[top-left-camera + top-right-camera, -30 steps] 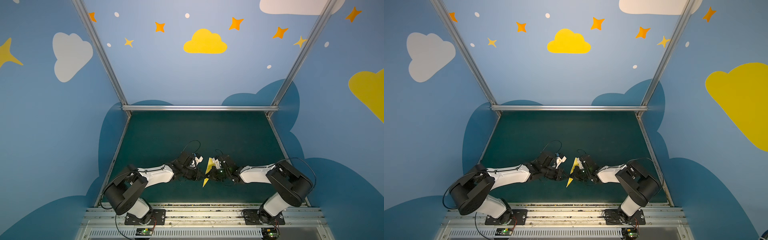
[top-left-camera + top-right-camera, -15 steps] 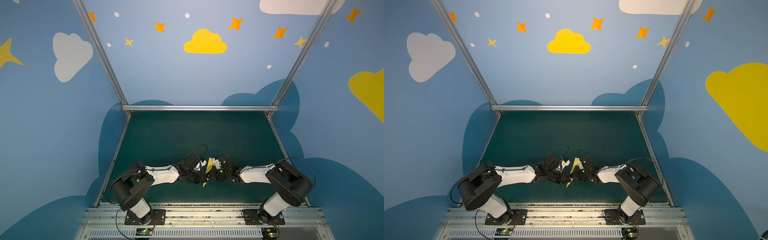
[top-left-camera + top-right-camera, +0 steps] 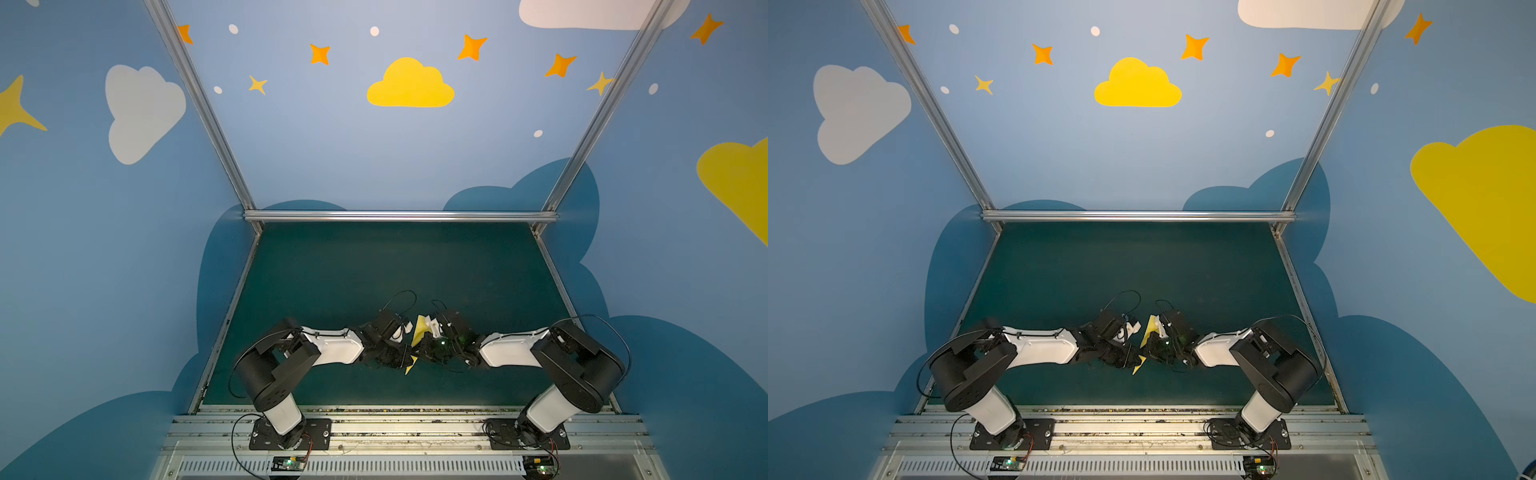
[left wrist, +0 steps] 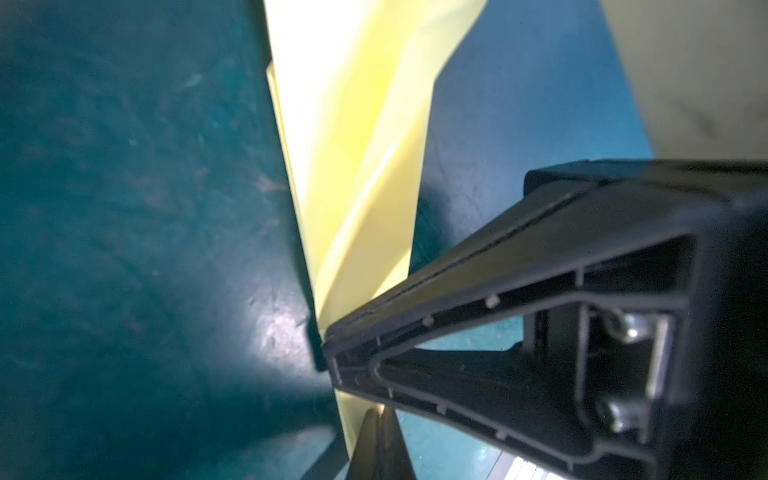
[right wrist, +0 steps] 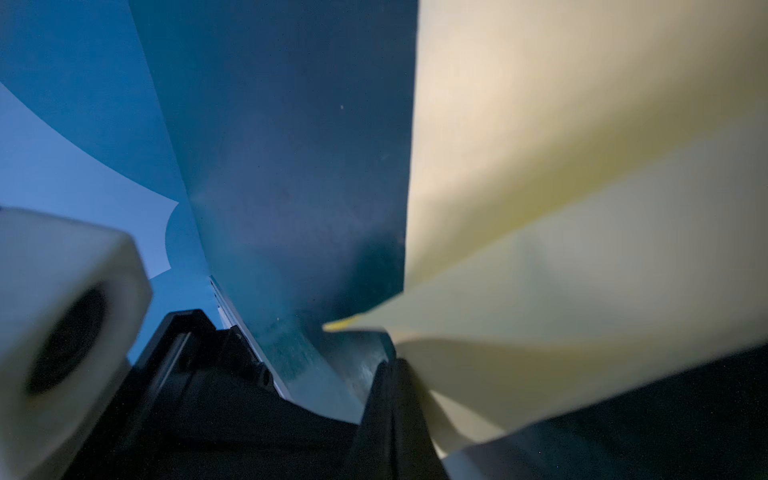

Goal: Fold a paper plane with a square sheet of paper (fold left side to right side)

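The blue painted walls (image 3: pixel 332 166), flat matte panels with cloud and star shapes, closed in a dark green tabletop (image 3: pixel 374 266) whose scuffed surface gave a dull sheen under the wrist lights. Over the last second the white-and-black left arm (image 3: pixel 332 349) had swung inward, its elbow drawing toward the centre, while the matching right arm (image 3: pixel 511 353) had hardly shifted. That brought the two wrists almost nose to nose near the front middle of the tabletop, and the yellow strip showing between them had narrowed.

Between them stood the pale yellow paper plane (image 3: pixel 420 332), a slim folded dart held on edge with its point aimed toward the front rail. The paper looked thin and matte. It glowed where light passed through a single layer, and it had crisp lengthwise creases and overlapping flaps. Whether its lower tip touched the tabletop was hard to tell from above.

The left fingers (image 4: pixel 386 453), black ribbed moulded plastic tapering to a wedge, were pressed fully together with their tips against the paper near its lower end. The right fingers (image 5: pixel 388 415) were clamped tight on a layered flap. With only the right fingers gripping the paper, the folding seemed well advanced. The left arm's approach probably served to carry the left side across to the right, or to press that crease.
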You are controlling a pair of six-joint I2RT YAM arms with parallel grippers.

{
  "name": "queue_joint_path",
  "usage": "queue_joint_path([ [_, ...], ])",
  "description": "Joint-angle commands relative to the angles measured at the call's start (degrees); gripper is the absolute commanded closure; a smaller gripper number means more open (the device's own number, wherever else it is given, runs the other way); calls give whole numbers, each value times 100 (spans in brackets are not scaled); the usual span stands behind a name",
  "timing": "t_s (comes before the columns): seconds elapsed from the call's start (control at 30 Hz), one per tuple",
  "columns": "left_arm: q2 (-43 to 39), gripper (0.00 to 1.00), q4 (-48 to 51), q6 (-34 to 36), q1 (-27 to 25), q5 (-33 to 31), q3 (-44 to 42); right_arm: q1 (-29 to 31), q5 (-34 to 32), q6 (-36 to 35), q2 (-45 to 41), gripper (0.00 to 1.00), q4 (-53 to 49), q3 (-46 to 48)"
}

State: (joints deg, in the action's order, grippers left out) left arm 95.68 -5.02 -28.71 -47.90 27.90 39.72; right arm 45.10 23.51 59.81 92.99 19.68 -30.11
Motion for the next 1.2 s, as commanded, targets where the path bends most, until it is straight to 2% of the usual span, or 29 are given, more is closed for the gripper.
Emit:
queue_joint_path([
  [0.0,17,97,250,104,-114,-284,-214,-4,-320,47,237,100,-579,231],
  [0.43,-878,97,561,-334,-475,-568,-1324,-7,-345,117,211,100,-486,338],
  [0.63,-1494,97,829,-354,-466,-755,-949,-5,-339,125,245,100,-441,355],
  [0.87,-893,97,400,-290,-467,-657,-343,-3,-324,171,279,100,-368,397],
  [1.17,-247,97,184,-131,-388,-687,-25,-6,-314,172,213,100,-381,423],
])
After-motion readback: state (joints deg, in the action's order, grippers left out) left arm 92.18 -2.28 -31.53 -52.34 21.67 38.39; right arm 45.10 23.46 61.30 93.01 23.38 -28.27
